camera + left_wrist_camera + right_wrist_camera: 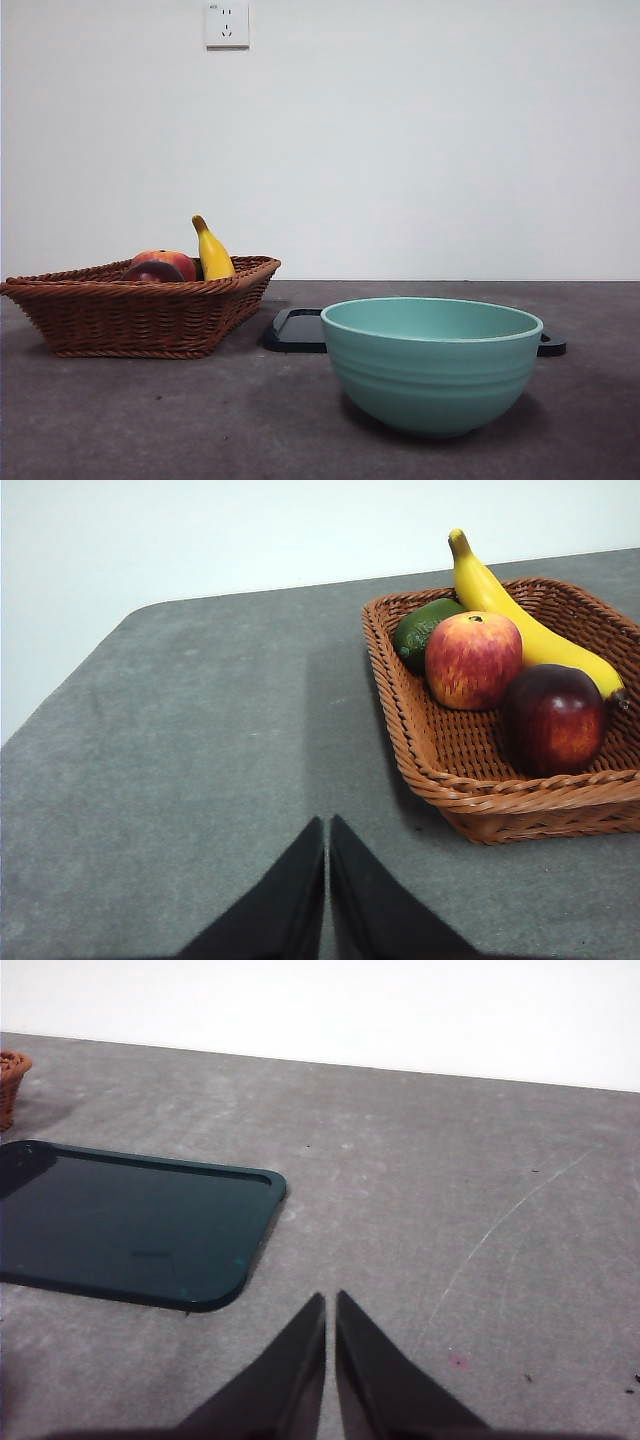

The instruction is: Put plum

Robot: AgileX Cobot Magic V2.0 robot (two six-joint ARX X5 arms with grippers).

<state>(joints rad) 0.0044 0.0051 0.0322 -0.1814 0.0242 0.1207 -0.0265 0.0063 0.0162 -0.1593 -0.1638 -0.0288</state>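
Left wrist view: plum (pixel 553 718) sat in basket (pixel 430 765), untouched; my left gripper (pixel 327 830) clenched, empty. Next, I judged: open, reach, grasp.

Plum (pixel 152 272) half behind basket (pixel 140 315) rim; tray (pixel 130 1225) edge-cropped

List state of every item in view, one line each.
plum: in basket, untouched
apple: in basket
banana: in basket, tip over rim
lime: in basket
basket: upright on table
bowl: upright
tray: flat, bare
left tool: shut, holding nothing
right tool: shut, holding nothing
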